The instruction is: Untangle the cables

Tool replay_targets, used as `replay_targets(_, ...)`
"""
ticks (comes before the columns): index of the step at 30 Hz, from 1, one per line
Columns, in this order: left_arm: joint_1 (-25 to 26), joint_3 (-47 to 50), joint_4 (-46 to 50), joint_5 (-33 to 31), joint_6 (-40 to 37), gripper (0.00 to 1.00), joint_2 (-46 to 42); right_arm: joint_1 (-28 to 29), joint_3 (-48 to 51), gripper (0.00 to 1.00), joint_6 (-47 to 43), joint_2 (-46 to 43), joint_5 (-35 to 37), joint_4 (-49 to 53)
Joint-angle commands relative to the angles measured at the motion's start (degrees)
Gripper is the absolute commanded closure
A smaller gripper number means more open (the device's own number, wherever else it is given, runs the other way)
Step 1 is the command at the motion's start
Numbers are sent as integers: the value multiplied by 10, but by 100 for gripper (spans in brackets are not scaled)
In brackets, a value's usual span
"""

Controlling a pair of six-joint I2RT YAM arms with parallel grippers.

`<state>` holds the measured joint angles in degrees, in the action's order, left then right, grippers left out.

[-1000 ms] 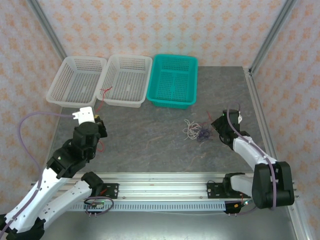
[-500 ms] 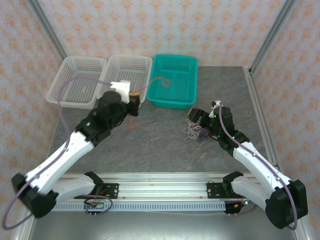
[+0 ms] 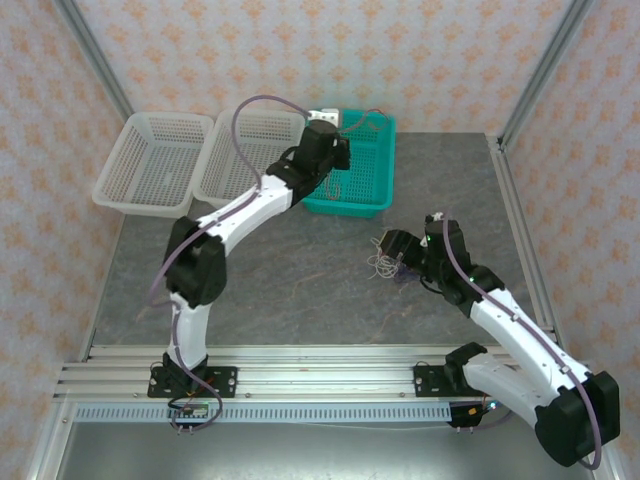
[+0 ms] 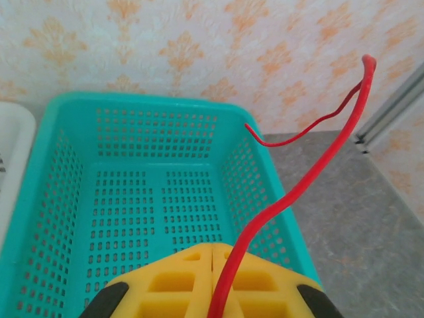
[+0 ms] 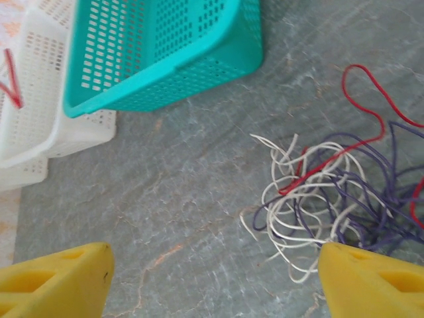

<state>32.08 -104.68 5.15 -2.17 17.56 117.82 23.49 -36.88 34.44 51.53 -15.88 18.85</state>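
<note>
Top view: left arm stretched far forward, left gripper hanging over the teal basket, with a white basket just to its left. What it carries is too thin to make out here. Right gripper sits well above the counter, the tangle of cables just beside and below its tip. Left wrist view: left gripper is clamped, yellow fingers pressed together on a red cable. The cable rises from between them, bends up and to the right, and a free end curls back left above the teal basket, which lies directly ahead of the gripper. Right wrist view: right gripper stands wide apart and holds nothing, one yellow finger at each lower corner. The tangle of cables, white, purple and red strands looped together, lies flat on the counter ahead of the right-hand finger and apart from both. Teal basket lies further ahead to the left, white basket to the left of it.
</note>
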Motion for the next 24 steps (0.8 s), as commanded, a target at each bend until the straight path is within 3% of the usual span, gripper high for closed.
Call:
replay_targets(1, -6, -59, 32, -39, 9, 100, 35, 3, -11, 19, 18, -13, 19, 43)
replay_targets(3, -6, -66, 22, -37, -5, 85, 52, 3, -12, 19, 18, -11, 18, 50)
replay_targets(6, -6, -65, 13, -22, -16, 44, 47, 3, -15, 19, 18, -8, 22, 56)
replay_targets(9, -7, -32, -8, -5, -19, 24, -1, 2, -14, 18, 34, -8, 51, 66)
replay_targets(12, -7, 40, -42, 47, -9, 19, -79, 2, -8, 18, 34, -3, 63, 57)
replay_targets(17, 1, 253, -171, 151, 44, 17, -266, 2, -35, 19, 3, 44, 92, 87)
replay_targets(24, 97, 403, -51, 132, -100, 16, -455, 1, -96, 16, -24, 202, 123, 113)
